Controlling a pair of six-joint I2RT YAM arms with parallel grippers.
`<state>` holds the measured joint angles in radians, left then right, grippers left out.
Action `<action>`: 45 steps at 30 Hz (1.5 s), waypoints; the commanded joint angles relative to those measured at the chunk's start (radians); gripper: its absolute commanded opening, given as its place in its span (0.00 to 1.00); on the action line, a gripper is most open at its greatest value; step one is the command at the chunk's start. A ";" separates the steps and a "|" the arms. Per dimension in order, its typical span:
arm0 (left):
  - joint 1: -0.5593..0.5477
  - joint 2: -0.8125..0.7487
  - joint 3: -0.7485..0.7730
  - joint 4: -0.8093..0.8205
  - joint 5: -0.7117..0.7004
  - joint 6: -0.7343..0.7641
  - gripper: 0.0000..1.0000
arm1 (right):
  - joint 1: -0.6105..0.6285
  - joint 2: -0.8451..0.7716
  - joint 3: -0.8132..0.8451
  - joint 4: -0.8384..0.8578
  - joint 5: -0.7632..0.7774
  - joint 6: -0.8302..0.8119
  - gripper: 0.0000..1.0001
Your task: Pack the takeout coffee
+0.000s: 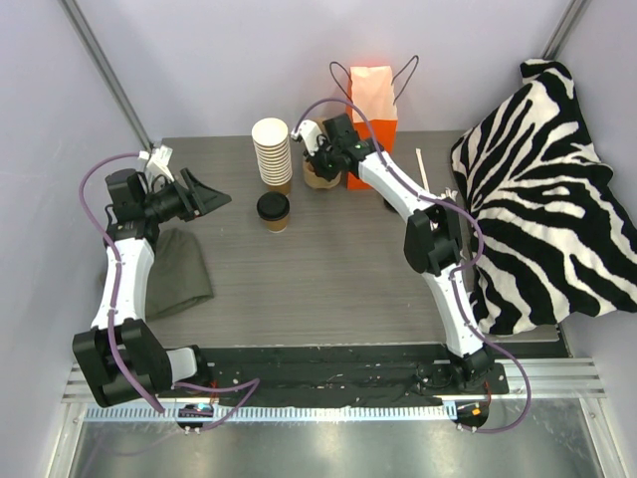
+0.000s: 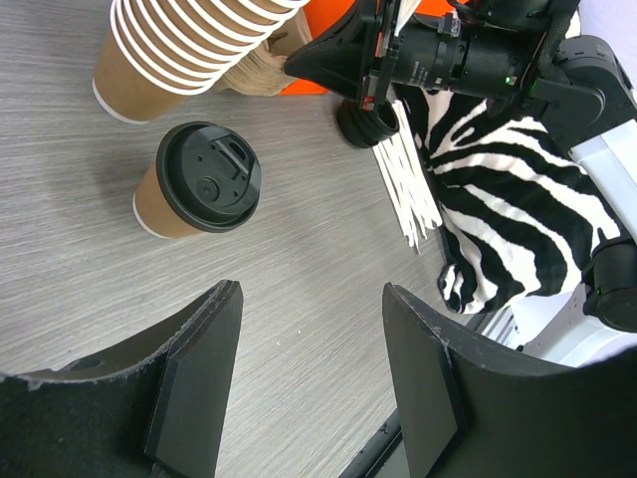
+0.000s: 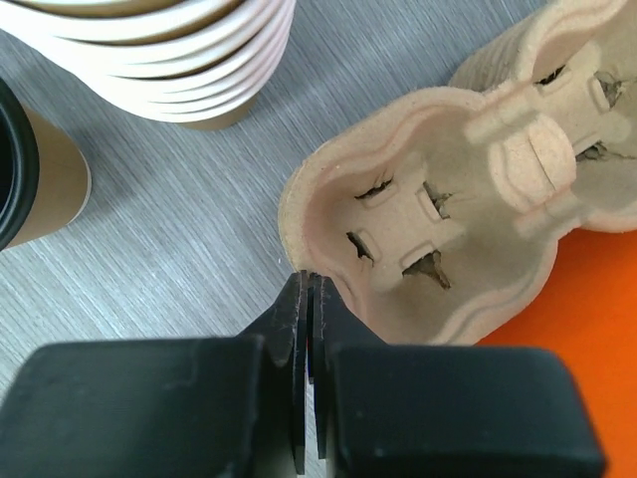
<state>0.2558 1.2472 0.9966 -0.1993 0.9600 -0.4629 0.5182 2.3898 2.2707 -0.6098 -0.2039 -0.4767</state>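
The takeout coffee (image 1: 273, 209), a brown paper cup with a black lid, stands upright mid-table; it shows too in the left wrist view (image 2: 204, 179) and at the left edge of the right wrist view (image 3: 30, 179). My left gripper (image 2: 312, 294) hovers open to the left of the cup, with nothing between its fingers. At the back, my right gripper (image 3: 309, 277) is shut, its tips pinching the near rim of a tan pulp cup carrier (image 3: 448, 199). The carrier lies against an orange paper bag (image 1: 371, 100).
A tall stack of lidless white-rimmed cups (image 1: 271, 149) stands just left of the carrier. White stir sticks (image 2: 408, 189) lie right of the bag. A zebra-print cloth (image 1: 547, 199) covers the table's right side, and a green cloth (image 1: 179, 269) lies near the left arm.
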 commanded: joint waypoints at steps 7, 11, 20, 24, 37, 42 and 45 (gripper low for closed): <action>0.000 0.006 0.002 0.011 -0.003 0.010 0.63 | 0.002 -0.072 0.029 0.016 -0.061 0.012 0.01; 0.000 0.004 -0.001 0.011 -0.003 0.010 0.63 | 0.002 -0.066 0.049 0.022 -0.022 0.006 0.09; -0.001 0.011 0.005 0.011 -0.004 0.012 0.63 | -0.006 -0.004 0.059 0.021 -0.022 0.013 0.53; 0.000 0.015 0.010 0.005 -0.006 0.015 0.63 | -0.007 0.003 0.053 0.002 -0.038 0.007 0.43; 0.000 0.017 0.019 0.012 -0.001 0.001 0.62 | -0.007 -0.058 0.032 -0.090 -0.124 0.016 0.01; 0.000 0.015 0.019 0.012 0.002 0.000 0.62 | -0.007 -0.092 0.010 -0.084 -0.126 0.021 0.01; 0.000 0.012 0.011 0.017 -0.001 -0.002 0.62 | -0.017 -0.103 0.012 -0.021 -0.103 0.099 0.16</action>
<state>0.2558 1.2682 0.9958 -0.1997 0.9527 -0.4637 0.5110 2.3959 2.2768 -0.6979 -0.3061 -0.4561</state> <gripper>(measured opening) 0.625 0.083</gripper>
